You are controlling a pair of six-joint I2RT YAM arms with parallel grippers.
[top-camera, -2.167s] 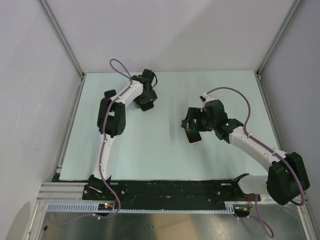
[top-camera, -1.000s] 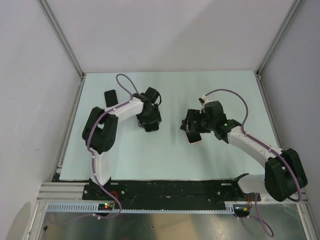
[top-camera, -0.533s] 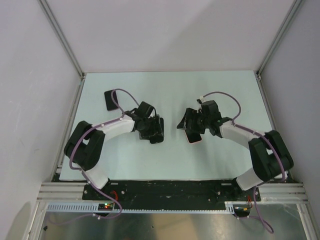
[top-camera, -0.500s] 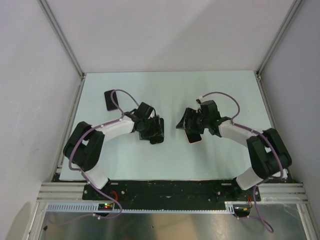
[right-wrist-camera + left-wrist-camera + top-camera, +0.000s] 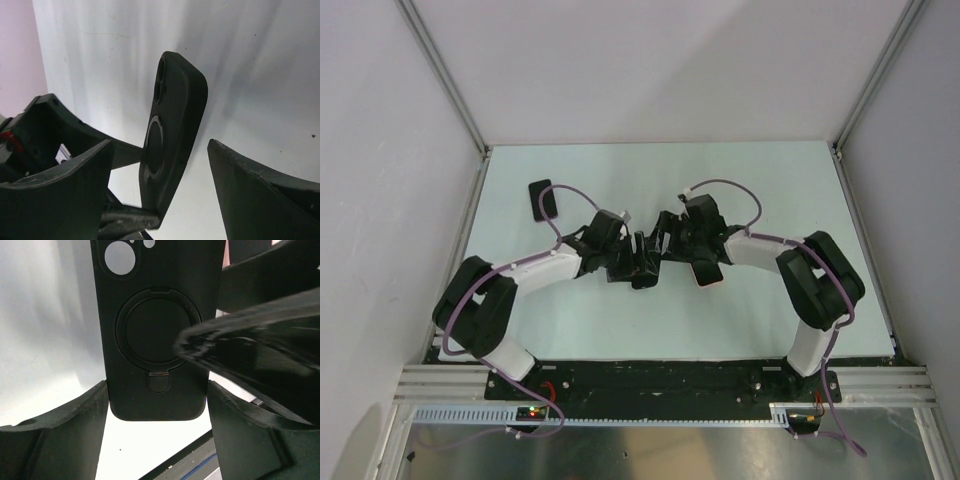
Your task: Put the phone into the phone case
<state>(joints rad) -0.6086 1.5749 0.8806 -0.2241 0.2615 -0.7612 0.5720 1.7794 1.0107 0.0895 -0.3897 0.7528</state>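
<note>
Where both arms meet over the desk [image 5: 770, 190], top view: left pincer [image 5: 632, 265] and right pincer [image 5: 668, 238] close together, pink-edged phone [image 5: 709, 277] flat right of them | left wrist: pincer pinching phone case [image 5: 150, 300] by its long sides | right wrist: pincer spread either side of case, not touching

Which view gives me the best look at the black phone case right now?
Left wrist: the phone case fills the frame flat-on, showing its ring and camera holes, held in the left tool. Right wrist shows it nearly edge-on; the top view barely shows it, only a dark sliver.
</note>
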